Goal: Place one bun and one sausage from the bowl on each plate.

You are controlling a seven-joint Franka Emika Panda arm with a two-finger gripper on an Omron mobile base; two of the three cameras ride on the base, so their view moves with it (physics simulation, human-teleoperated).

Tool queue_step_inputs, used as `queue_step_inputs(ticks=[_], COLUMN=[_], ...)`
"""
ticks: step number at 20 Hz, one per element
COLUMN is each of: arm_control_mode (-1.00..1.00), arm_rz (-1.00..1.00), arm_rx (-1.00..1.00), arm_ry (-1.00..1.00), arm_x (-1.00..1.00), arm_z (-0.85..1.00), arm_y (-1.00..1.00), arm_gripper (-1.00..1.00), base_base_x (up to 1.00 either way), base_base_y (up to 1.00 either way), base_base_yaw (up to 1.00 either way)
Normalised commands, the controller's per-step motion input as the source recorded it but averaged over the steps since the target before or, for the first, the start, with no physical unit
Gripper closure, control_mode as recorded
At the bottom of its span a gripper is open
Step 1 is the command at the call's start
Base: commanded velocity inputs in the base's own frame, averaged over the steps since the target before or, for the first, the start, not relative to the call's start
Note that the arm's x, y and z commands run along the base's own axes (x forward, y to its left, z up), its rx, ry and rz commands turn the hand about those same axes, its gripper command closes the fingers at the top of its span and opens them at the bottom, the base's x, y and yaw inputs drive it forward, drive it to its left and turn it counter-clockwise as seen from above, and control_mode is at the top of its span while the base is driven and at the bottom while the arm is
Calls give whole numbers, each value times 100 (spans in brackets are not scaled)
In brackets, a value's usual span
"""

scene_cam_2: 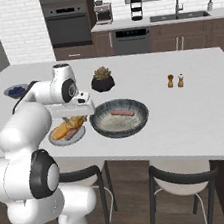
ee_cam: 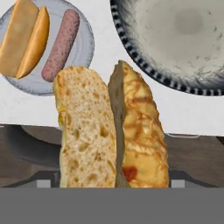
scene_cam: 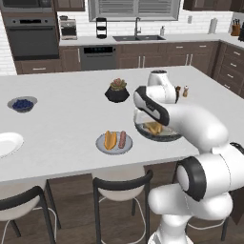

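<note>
My gripper [ee_cam: 113,177] is shut on a split bun [ee_cam: 111,131], held above the counter's front edge; the bun hides the fingertips. Seen from the left base, the gripper [scene_cam: 152,124] and its bun [scene_cam: 153,127] hang in front of the dark speckled bowl [scene_cam: 167,138]. The bowl [scene_cam_2: 141,121] holds one sausage [scene_cam_2: 123,113]. Just left of the bowl sits the grey plate [scene_cam: 100,143], carrying a bun [scene_cam: 110,139] and a sausage [scene_cam: 122,138]. The white plate [scene_cam: 7,143] lies bare at the far left.
A black pot with a succulent [scene_cam: 117,90] stands behind the plates. A small bowl of blueberries [scene_cam: 22,104] is at the left. Salt and pepper shakers [scene_cam_2: 175,81] are to the right. Stools [scene_cam: 121,183] line the counter's near edge.
</note>
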Motion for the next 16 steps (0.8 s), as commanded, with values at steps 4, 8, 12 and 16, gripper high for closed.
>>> queue_step_inputs(ticks=[4,8,12,16], arm_control_mode=[-100,100,100,100], arm_rz=[0,0,0,0], arm_rx=[0,0,0,0], arm_ry=[0,0,0,0], arm_x=[-36,-2,0,0], arm_z=[0,0,0,0], arm_y=[-4,0,0,0], arm_gripper=[100,100,100,100], base_base_x=[0,-20,-57,-51], base_base_y=[0,8,69,100], base_base_yaw=[0,0,-7,-9])
